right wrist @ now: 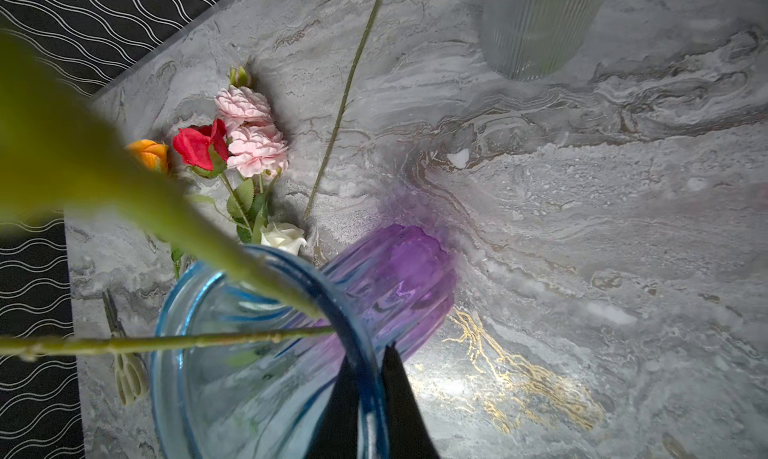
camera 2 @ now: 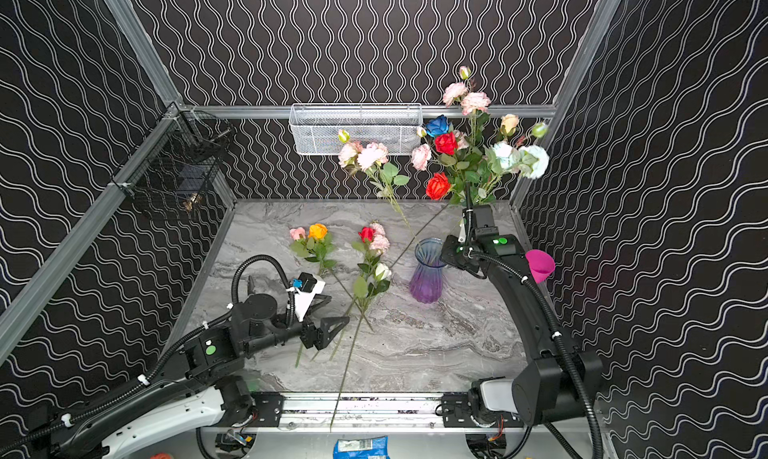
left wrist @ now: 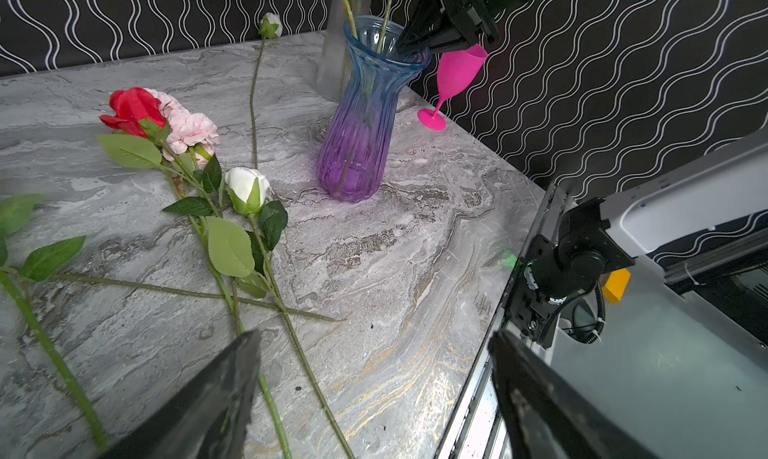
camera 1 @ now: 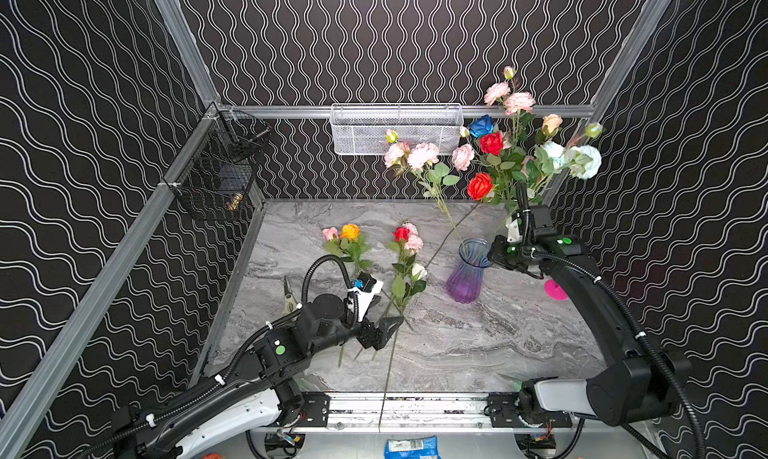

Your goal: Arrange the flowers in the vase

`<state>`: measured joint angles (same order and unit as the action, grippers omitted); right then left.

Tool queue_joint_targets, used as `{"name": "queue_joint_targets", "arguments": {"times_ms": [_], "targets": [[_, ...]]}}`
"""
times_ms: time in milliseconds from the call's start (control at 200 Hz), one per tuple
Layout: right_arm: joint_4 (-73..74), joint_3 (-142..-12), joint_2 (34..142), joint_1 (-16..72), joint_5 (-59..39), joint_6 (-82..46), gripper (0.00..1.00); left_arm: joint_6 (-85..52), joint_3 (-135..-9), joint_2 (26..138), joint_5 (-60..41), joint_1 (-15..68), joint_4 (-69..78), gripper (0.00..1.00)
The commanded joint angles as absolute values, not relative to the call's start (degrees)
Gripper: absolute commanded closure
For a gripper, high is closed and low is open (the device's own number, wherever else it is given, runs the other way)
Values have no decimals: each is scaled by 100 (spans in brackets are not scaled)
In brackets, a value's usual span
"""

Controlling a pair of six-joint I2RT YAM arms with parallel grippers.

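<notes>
1. The vase [camera 1: 467, 276], blue at the mouth and purple at the base, stood upright on the tabletop [camera 1: 478, 353], right of centre in both top views.
2. The right hand [right wrist: 370, 355] was clenched on the vase rim. In the right wrist view one finger sat inside the mouth and the other outside.
3. Two green stems [right wrist: 166, 344] crossed the rim and entered the vase. A pink spray [camera 1: 419, 155] on one of them leaned out to the left, above the vase. Which bloom the second stem carried could not be told.
4. The left hand [camera 1: 384, 328] was released, jaws spread wide, above the lower stems of the flowers [camera 1: 405, 278] lying on the tabletop. Contact with those stems could not be told.
5. The lying flowers were left of the vase with their stems crossing. They included an orange bloom [camera 1: 350, 231], a red bloom [camera 1: 401, 233] against pink ones, and a white bud [camera 1: 417, 272].
6. One long stem [camera 1: 388, 378] ran past the front edge of the tabletop.
7. A bunch [camera 1: 491, 143] of further flowers stood in a clear ribbed vase [left wrist: 336, 57] at the back right, behind the coloured vase.
8. A pink goblet [camera 1: 556, 289] stood near the right edge, and shears [camera 1: 287, 301] lay beside the left arm.
</notes>
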<state>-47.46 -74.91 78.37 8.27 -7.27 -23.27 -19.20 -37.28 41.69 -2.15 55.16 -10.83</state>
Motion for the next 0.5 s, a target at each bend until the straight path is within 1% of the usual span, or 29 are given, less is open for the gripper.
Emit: {"name": "queue_joint_targets", "arguments": {"times_ms": [0,145,245,270,320,360,430,496], "targets": [[-4846,-7714,7993,719,-865,-2067,100,-1893,-3739,4228,-31,5529,-1067,9],[-4959,-7770,8070,650,-833,-1909,100,-1990,-3778,4449,412,5529,-1091,2],[-4837,-7586,8051,640,-1028,-1911,100,-2118,-3792,4640,834,5528,-1124,1],[-4853,-7570,8059,636,-1006,-1920,97,-2173,-3784,4678,974,5528,-1137,1],[-4851,-7544,8053,632,-959,-1931,96,-2293,-3772,4758,1191,5528,-1166,1],[-4830,-7509,8024,633,-958,-1939,92,-2359,-3759,4802,1301,5528,-1161,1],[-4823,-7488,7972,628,-938,-1966,72,-2451,-3732,4889,1455,5528,-1147,1],[-4868,-7536,7938,626,-915,-1941,72,-2563,-3722,4946,1632,5528,-1181,1]]}}
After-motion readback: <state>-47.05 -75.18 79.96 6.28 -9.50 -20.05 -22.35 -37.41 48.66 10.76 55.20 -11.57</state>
